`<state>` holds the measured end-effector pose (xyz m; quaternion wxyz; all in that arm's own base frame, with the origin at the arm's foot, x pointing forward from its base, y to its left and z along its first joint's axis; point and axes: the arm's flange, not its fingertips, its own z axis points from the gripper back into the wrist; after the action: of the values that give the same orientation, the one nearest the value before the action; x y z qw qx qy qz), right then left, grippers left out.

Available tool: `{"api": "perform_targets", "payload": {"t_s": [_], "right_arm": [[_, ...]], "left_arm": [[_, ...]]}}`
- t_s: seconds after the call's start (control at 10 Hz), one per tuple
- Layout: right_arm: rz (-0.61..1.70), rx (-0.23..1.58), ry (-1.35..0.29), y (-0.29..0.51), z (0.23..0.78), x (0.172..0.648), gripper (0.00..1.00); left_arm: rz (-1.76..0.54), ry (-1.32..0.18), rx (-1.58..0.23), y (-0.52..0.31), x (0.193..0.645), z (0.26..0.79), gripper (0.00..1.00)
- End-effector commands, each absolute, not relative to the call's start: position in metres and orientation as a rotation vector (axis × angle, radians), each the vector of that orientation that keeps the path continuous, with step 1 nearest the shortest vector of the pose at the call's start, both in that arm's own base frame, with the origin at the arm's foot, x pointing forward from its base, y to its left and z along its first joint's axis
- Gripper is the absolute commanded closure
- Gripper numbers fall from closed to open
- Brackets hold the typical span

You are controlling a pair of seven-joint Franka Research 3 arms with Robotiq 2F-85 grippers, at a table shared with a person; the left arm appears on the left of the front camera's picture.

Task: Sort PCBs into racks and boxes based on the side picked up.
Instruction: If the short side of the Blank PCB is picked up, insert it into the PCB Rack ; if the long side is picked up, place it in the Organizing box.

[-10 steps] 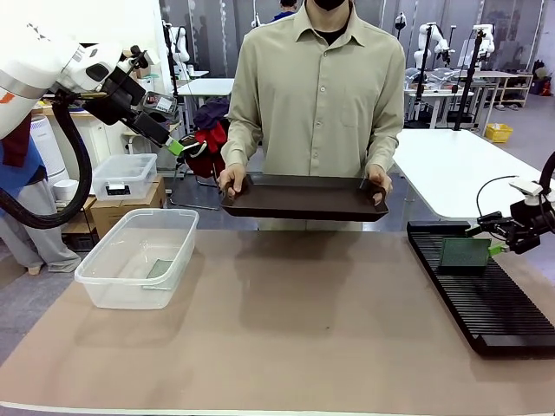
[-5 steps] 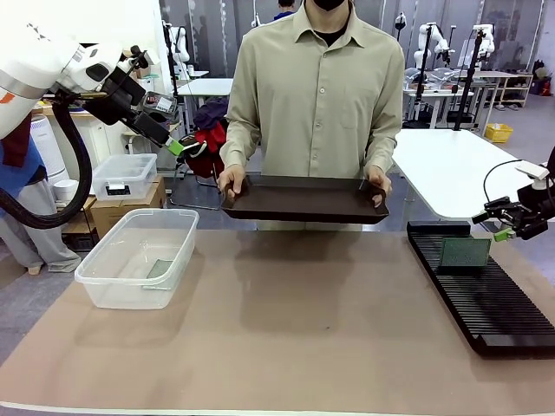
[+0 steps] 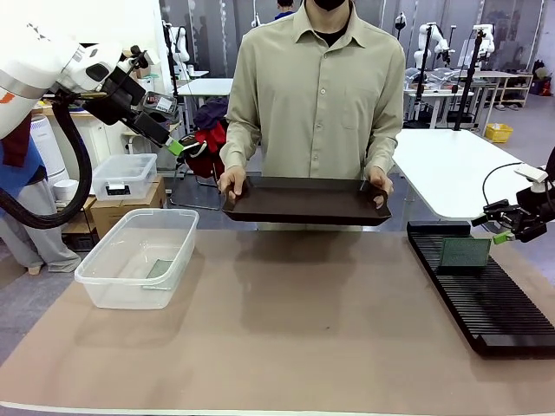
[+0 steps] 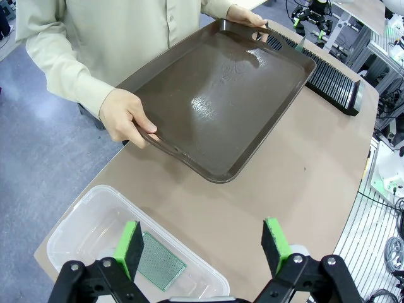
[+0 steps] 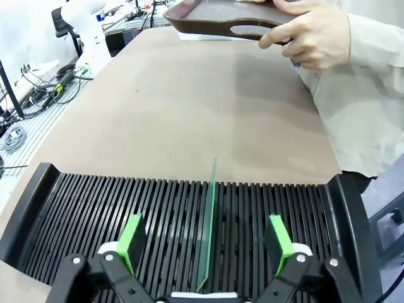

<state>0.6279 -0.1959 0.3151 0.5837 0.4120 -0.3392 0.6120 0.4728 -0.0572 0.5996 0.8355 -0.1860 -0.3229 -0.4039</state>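
Two thin green rectangular circuit boards: one (image 3: 466, 254) upright on edge in a slot of the long black slotted rack (image 3: 486, 299) at 3 o'clock, one (image 4: 160, 269) flat inside the clear plastic tub (image 3: 139, 256) at 9 o'clock. One rack, one tub, one empty dark brown tray (image 3: 305, 198) at 12 o'clock in a person's two hands. Left claw (image 4: 205, 246) above the tub, fingers apart, empty. Right claw (image 5: 206, 243) above the rack, fingers spread, straddling the upright board without touching. All over the tan surface (image 3: 303, 321).

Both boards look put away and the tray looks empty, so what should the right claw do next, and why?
Probably lift clear of the rack. The right claw is open, and the board stands on edge in a slot, apart from both fingers.
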Motion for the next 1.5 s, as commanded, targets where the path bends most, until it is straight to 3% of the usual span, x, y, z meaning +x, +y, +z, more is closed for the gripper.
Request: {"api": "perform_targets", "payload": {"t_s": [0.0, 1.0, 1.4], "right_arm": [[1.429, 0.930, -0.785, -0.192, 0.332, 0.621, 0.00], [1.061, 0.601, -0.576, -0.109, 0.511, 0.530, 0.00], [1.091, 0.526, -0.630, -0.111, 0.554, 0.504, 0.00]], "left_arm": [[-0.855, -0.685, -0.392, -0.057, 0.474, 0.600, 0.00], [-0.855, -0.685, -0.392, -0.057, 0.474, 0.600, 0.00], [-0.855, -0.685, -0.392, -0.057, 0.474, 0.600, 0.00]]}}
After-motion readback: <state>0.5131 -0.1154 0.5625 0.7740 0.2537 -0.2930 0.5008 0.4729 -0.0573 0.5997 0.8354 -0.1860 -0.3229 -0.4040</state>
